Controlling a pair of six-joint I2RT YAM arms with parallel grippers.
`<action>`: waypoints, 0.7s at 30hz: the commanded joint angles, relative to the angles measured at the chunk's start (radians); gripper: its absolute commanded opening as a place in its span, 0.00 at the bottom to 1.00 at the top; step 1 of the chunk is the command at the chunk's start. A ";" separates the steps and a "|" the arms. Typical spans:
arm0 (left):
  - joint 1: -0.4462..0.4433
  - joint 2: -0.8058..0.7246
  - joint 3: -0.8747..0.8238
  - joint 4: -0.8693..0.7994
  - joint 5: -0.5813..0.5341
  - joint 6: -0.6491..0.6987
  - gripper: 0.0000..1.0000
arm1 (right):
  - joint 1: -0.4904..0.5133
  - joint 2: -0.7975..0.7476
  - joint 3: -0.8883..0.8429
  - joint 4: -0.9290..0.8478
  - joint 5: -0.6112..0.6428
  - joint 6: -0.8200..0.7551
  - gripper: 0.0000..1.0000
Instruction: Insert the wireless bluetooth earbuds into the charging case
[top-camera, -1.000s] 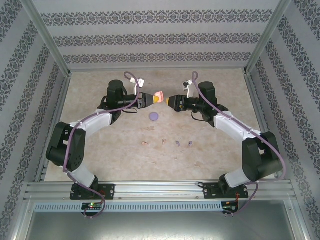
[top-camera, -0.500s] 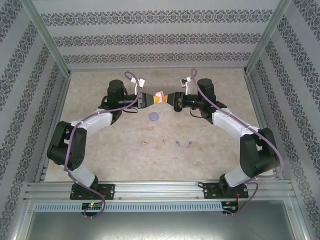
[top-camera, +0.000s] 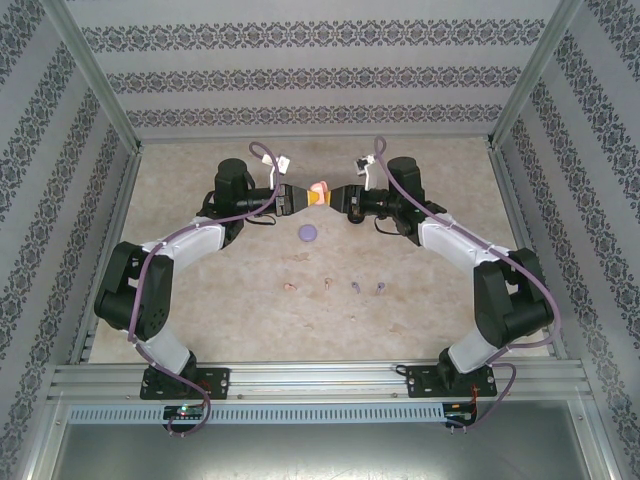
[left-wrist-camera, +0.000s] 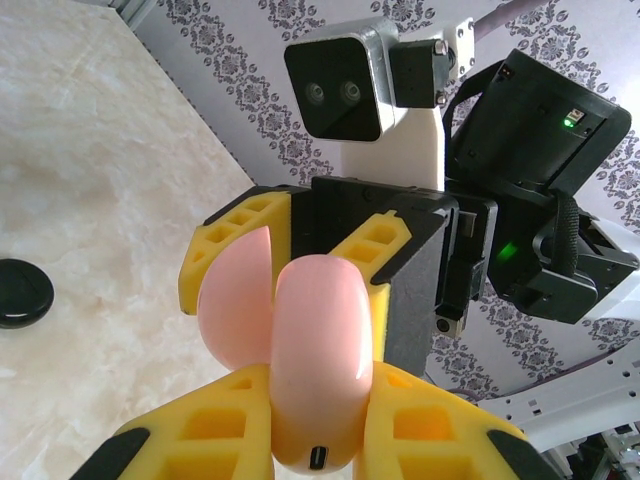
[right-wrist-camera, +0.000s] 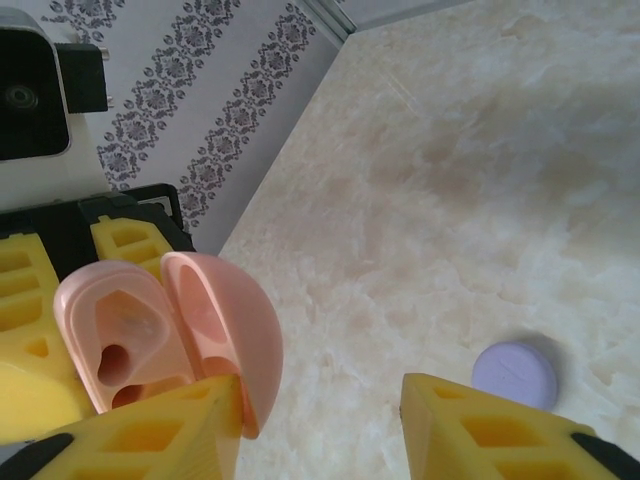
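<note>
Left gripper (left-wrist-camera: 320, 425) clamped on pink case (left-wrist-camera: 318, 370) (lid (right-wrist-camera: 225, 330) ajar). Right gripper (right-wrist-camera: 330, 410) spread, one finger against lid. Best: ease lid fully back, hold case steady, spare hinge.

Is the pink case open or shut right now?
Open: the pink case has its lid swung off the base, earbud wells exposed.

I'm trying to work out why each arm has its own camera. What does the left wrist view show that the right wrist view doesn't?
Left wrist view: the outer shell and charging port of the pink case, plus a black round case on the table. Right wrist view: the pink case's hollowed inside, plus a purple round case. Both: the pink case, hinged open, clamped in the left gripper.
</note>
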 joint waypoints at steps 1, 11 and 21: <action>-0.001 0.006 0.028 0.046 0.028 -0.006 0.00 | 0.009 0.021 0.031 0.020 0.013 0.009 0.43; -0.008 0.014 0.015 0.056 0.024 -0.007 0.00 | 0.010 0.051 0.074 0.031 -0.001 0.037 0.30; -0.011 0.027 0.010 0.047 -0.009 -0.005 0.08 | 0.012 0.041 0.081 0.022 -0.011 0.037 0.00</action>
